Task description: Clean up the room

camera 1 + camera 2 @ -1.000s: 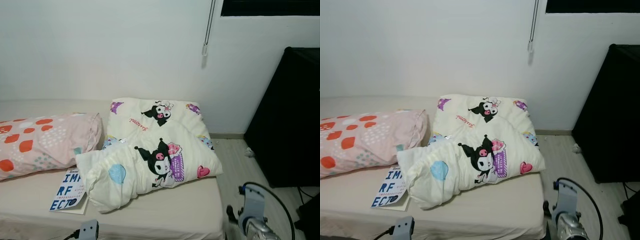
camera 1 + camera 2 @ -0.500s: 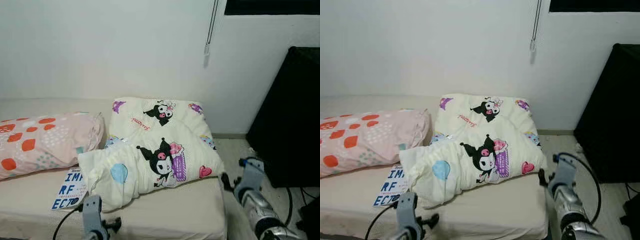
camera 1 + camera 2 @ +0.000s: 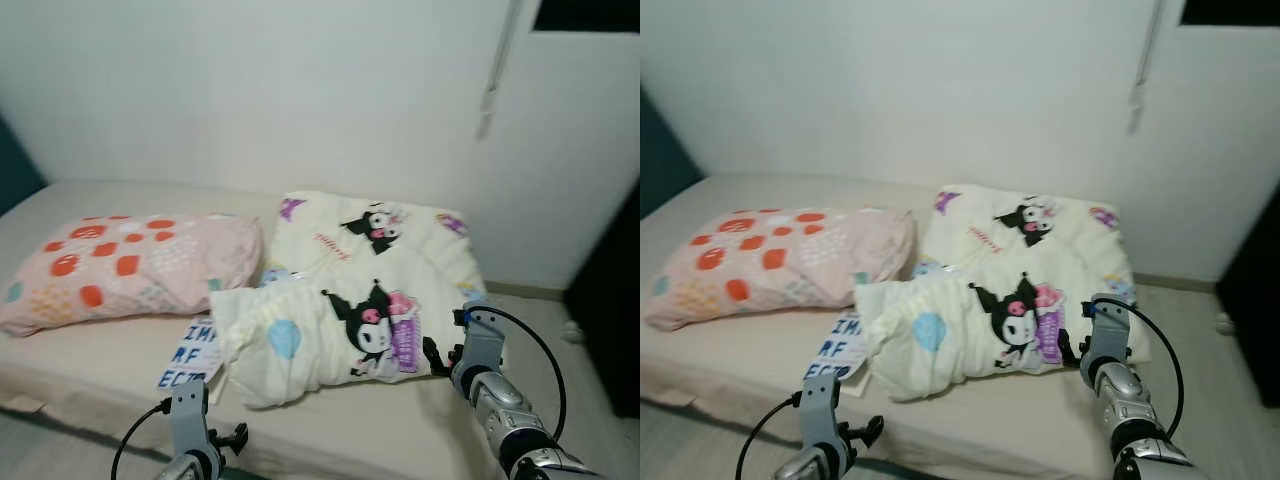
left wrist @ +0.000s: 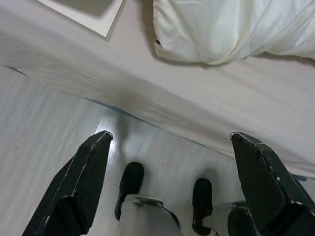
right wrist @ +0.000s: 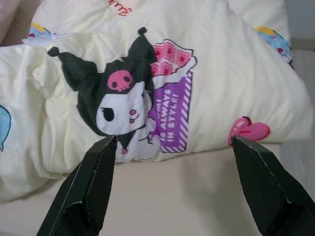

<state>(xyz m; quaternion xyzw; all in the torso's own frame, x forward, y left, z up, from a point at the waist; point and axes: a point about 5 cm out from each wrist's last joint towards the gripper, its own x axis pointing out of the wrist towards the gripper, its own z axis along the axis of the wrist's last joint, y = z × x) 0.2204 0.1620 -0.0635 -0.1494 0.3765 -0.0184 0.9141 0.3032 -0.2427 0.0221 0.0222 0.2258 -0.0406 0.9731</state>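
Blanket [image 3: 350, 320] bunched on bed [image 3: 90, 370], book [image 3: 190, 355] at its 9 o'clock. Best approached with right gripper [image 5: 172, 187], fingers spread wide, pinching a thick fold near cartoon print; left gripper [image 4: 170, 182] likewise spread, off mattress edge.

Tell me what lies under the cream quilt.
A booklet with blue letters sticks out from under the left edge of the quilt, flat on the bed. Its covered part cannot be seen, nor anything else beneath.

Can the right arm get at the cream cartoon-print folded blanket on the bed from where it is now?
Probably yes. The right end effector is open and faces the cream cartoon-print folded blanket, with bare beige mattress between them and nothing in the way.
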